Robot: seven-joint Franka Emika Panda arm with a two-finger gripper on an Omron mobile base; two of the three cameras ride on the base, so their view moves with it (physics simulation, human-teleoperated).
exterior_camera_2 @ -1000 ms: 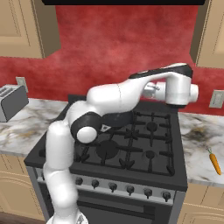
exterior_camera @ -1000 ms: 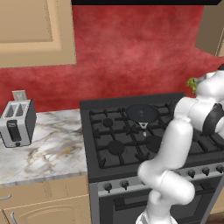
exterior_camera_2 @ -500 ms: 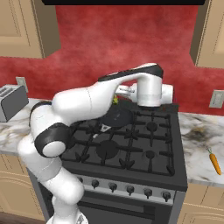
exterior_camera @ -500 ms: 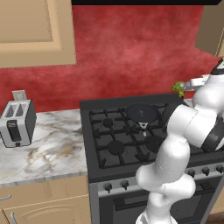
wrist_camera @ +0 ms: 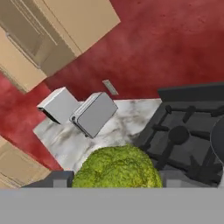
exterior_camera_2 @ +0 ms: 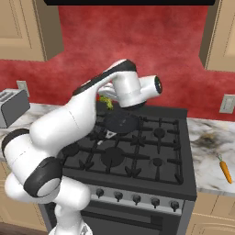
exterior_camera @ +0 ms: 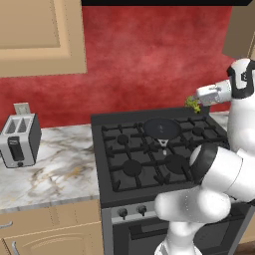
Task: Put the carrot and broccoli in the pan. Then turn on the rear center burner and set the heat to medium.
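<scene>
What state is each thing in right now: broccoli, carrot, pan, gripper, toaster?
broccoli: held in the gripper, in the air, not in the pan.
carrot: lying on the counter right of the stove, untouched.
pan: on a rear burner, empty.
toaster: upright on the left counter.

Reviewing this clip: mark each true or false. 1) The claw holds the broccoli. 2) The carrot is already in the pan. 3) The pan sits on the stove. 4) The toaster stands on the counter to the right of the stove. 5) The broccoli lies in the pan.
1) True: the claw is closed on the broccoli.
2) False: the carrot lies on the counter right of the stove.
3) True: the pan sits on a rear burner.
4) False: the toaster is on the left counter.
5) False: it is held above the stove.
</scene>
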